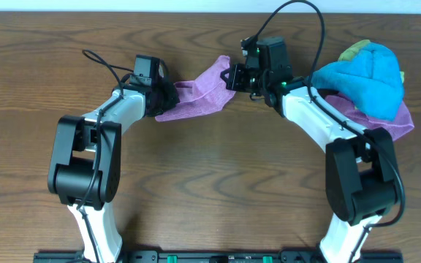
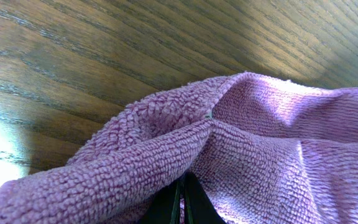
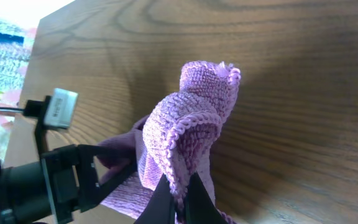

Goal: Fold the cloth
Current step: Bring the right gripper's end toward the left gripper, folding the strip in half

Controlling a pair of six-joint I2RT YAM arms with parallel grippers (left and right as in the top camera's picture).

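Farthest to the left of the blue cloth, the left gripper is clamped on the left end of the purple cloth. In the left wrist view its dark fingers stand pressed almost together with a thin strip of purple terry between them, and the fabric bulges up and over them in a thick ridge.

The purple cloth itself lies on the wooden table, well apart from the blue cloth and to its left, stretched between the two grippers. Its lower, wider part rests on the wood, while its upper right corner rises toward the blue cloth's side.

Nearer the blue cloth, but not touching it, the right gripper is closed on that raised corner. In the right wrist view the fingers pinch a rolled fold of the cloth whose stitched hem curls upward above the tips, clear of the table.

The blue cloth sits heaped at the right, with a yellow-green cloth peeking out behind it and a second purple cloth spread beneath it.
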